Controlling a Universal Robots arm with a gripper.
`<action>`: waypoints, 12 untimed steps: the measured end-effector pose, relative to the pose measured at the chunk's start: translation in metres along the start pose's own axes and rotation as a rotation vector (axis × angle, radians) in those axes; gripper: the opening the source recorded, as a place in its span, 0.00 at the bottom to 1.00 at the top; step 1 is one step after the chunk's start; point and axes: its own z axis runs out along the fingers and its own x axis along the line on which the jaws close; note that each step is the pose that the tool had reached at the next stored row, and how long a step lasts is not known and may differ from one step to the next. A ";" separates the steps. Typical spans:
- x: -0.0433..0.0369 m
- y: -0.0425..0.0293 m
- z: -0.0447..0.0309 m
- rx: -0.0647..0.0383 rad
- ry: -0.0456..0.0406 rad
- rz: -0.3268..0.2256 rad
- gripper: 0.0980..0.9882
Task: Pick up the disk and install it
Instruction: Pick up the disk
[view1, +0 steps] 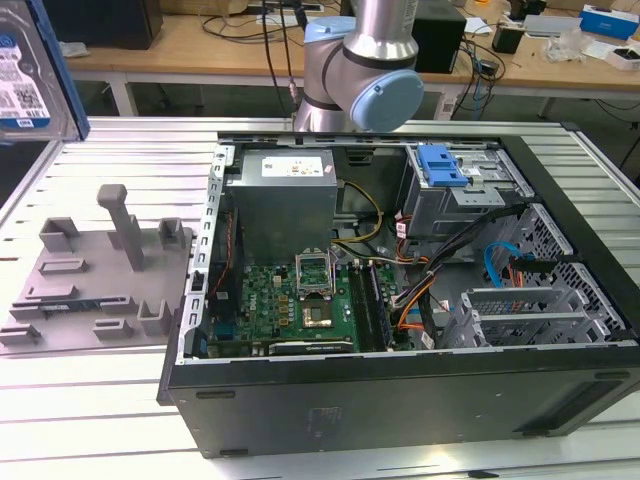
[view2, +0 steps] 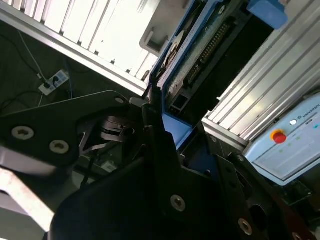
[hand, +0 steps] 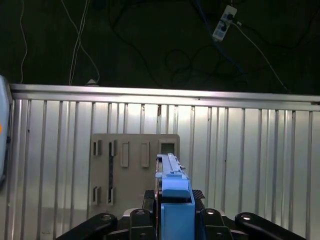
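Pinches flat silver metal hard drive (hand: 172, 192) with bright blue plastic carrier frame edge-on in half-open black gripper (hand: 175, 225), aloft over ribbed aluminium table (hand: 250, 150), well apart from open black computer case (view1: 400, 400). Risks twisting in so narrow a grip, then jamming at the bay.

Clearly a robotics lab or workshop: ribbed aluminium worktop (view1: 100, 420), opened computer tower (view1: 400, 405) laid on it, grey jig plate (view1: 80, 290), wooden benches (view1: 200, 45) cluttered with cables (view1: 265, 25), power strip (hand: 223, 22) on dark floor (hand: 150, 45).
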 end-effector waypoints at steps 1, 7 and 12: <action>0.0009 0.0003 -0.0073 0.000 0.0000 0.000 0.30; 0.0018 0.0006 -0.0139 0.000 0.0000 0.000 0.30; 0.0018 0.0006 -0.0140 0.000 0.0001 0.000 0.30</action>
